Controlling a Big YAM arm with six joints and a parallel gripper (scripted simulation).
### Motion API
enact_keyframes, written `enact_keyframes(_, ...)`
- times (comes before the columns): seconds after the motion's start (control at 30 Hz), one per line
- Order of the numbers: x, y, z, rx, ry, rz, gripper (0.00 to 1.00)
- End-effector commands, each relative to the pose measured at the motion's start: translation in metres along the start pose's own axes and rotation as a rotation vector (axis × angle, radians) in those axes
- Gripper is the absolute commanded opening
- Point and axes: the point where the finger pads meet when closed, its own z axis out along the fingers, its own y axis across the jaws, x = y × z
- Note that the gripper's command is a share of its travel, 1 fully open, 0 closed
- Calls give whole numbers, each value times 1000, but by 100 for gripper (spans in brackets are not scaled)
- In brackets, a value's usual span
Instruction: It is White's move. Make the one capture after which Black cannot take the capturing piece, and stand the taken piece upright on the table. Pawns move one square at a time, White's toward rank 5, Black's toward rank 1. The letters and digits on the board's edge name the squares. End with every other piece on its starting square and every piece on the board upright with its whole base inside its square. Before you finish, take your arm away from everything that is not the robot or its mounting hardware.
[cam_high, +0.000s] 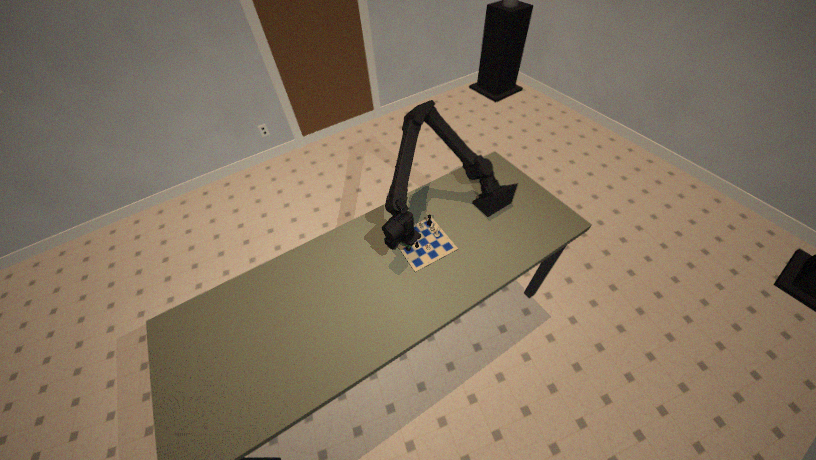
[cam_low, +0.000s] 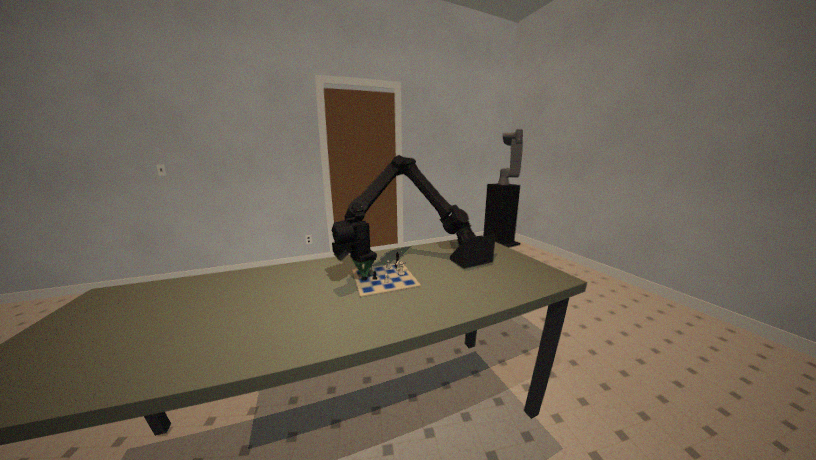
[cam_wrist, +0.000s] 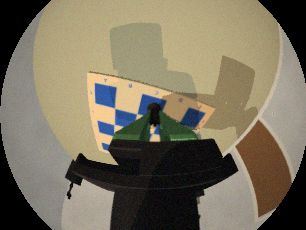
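Observation:
A small blue-and-cream chessboard (cam_high: 438, 257) (cam_low: 401, 284) (cam_wrist: 107, 95) lies on the olive table (cam_high: 297, 320) (cam_low: 228, 325). My gripper (cam_wrist: 154, 114) (cam_low: 364, 268) (cam_high: 402, 242) has green fingers and reaches down over the board's edge on the side away from the arm's base. It is shut on a black piece (cam_wrist: 154, 114), which stands upright between the fingertips in the wrist view. In the top and exterior views the wrist hides this piece. A tall black piece (cam_high: 429, 218) (cam_low: 397, 255), a white piece (cam_low: 402, 266) and a black pawn (cam_high: 416, 244) (cam_low: 374, 275) stand on the board.
The arm's base (cam_high: 494, 200) (cam_low: 471, 252) sits on the table beyond the board. A black pedestal (cam_low: 501, 214) (cam_high: 502, 48) stands on the floor by the far wall. The table's edge runs close behind the board.

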Motion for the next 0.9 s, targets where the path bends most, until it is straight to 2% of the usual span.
enact_keyframes(0.0, -4, -3, 6, 2, 3, 0, 0)
enact_keyframes(0.33, -4, -4, 5, 2, 5, -1, 0)
enact_keyframes(0.37, -6, -2, -1, 4, 2, -3, 0)
enact_keyframes(0.43, -19, -4, -29, 5, -51, 20, 0)
enact_keyframes(0.47, -19, -7, -37, 3, -58, 27, 0)
enact_keyframes(0.53, -19, -7, -37, 3, -58, 27, 0)
enact_keyframes(0.6, -19, -7, -48, 0, -59, 28, 0)
enact_keyframes(0.87, -17, -6, -108, -5, -61, 29, 0)
